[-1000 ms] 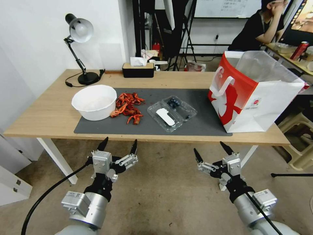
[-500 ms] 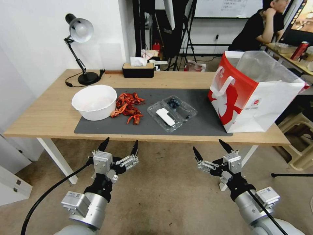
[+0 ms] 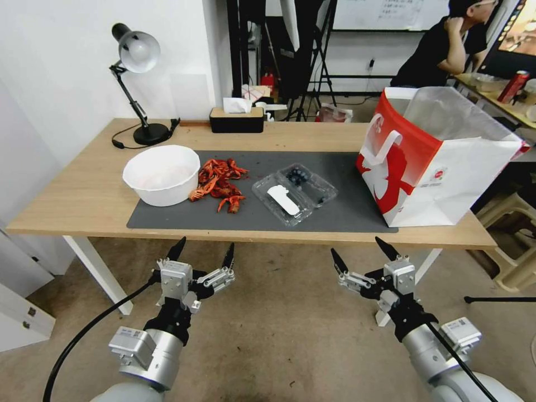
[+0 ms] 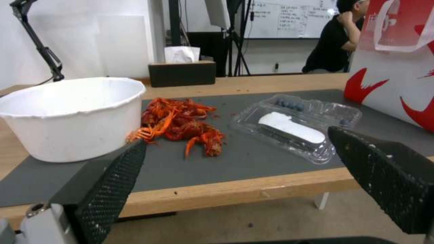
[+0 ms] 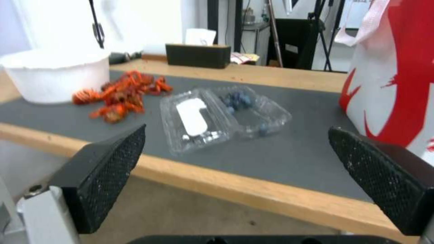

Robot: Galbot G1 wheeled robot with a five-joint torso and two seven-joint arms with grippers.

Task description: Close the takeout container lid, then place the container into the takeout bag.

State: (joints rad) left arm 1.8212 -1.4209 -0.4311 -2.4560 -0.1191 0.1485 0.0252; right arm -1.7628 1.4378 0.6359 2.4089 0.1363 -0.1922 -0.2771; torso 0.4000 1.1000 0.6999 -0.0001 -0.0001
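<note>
The clear takeout container (image 3: 295, 192) lies open on the dark mat, blueberries (image 3: 297, 176) in its far half. Its lid (image 3: 282, 200), with a white oblong label, lies flat on the near side. The container also appears in the wrist views (image 4: 296, 127) (image 5: 223, 115). The red-and-white takeout bag (image 3: 432, 159) stands upright at the table's right end, mouth open. My left gripper (image 3: 204, 251) and right gripper (image 3: 360, 254) both hang open below the table's front edge, empty, well short of the container.
A white bowl (image 3: 162, 174) sits at the mat's left, with a heap of red crayfish (image 3: 220, 183) beside it. A desk lamp (image 3: 137, 84) and a black tissue box (image 3: 236, 118) stand at the back. Bare floor lies under both arms.
The right gripper has shifted slightly over the second. The left gripper has sunk a touch. Nothing on the table has moved.
</note>
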